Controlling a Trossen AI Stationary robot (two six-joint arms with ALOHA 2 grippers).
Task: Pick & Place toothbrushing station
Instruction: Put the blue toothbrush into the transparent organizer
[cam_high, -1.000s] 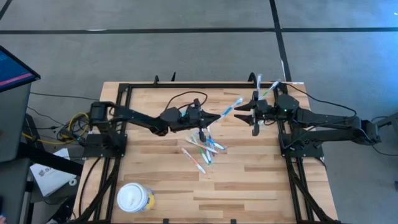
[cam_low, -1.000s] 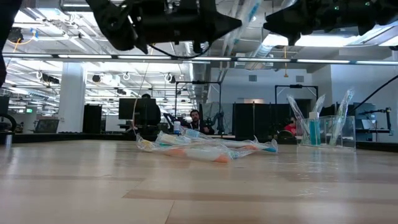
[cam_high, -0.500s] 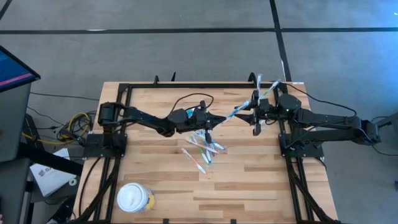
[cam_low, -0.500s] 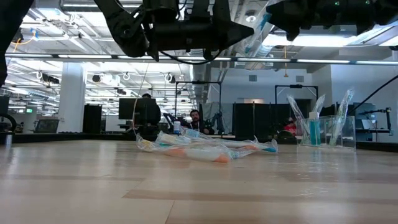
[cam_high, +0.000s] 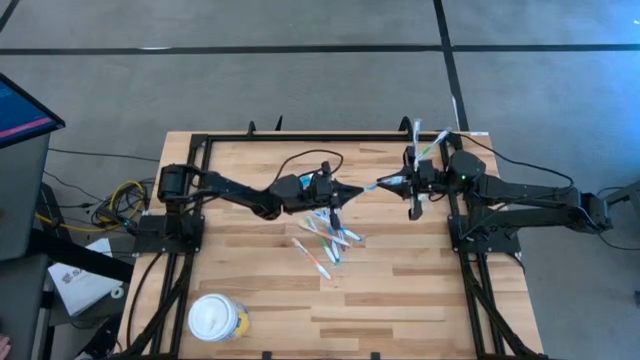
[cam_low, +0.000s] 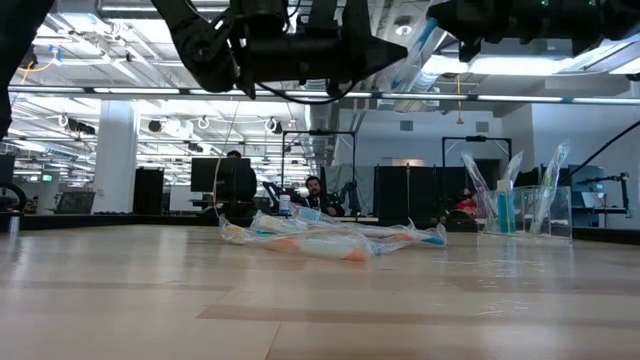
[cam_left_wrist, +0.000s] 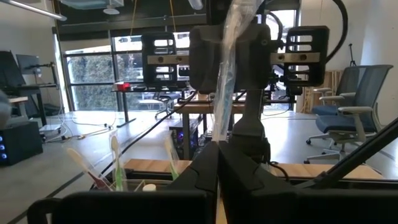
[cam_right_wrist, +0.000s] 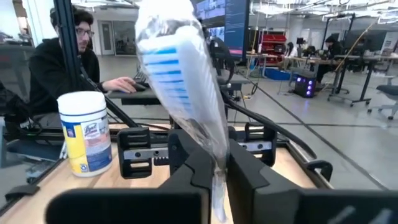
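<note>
Both hands clamp one wrapped toothbrush (cam_high: 374, 184) midair, lengthwise between left hand (cam_high: 355, 189) and right hand (cam_high: 393, 181).

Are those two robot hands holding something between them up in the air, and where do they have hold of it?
Yes: one wrapped toothbrush. The left hand pinches its handle end, and the right hand has shut on the wrapper just below the bristle head.

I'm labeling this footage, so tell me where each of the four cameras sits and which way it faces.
High view: overhead, straight down on table, both arms.
Low view: tabletop height, level across toothbrush pile; arms overhead.
Left wrist view: past left gripper shut on wrapped toothbrush, toward the right arm.
Right wrist view: past right gripper toward yellow tub.
Both wrist views share that toothbrush.
</note>
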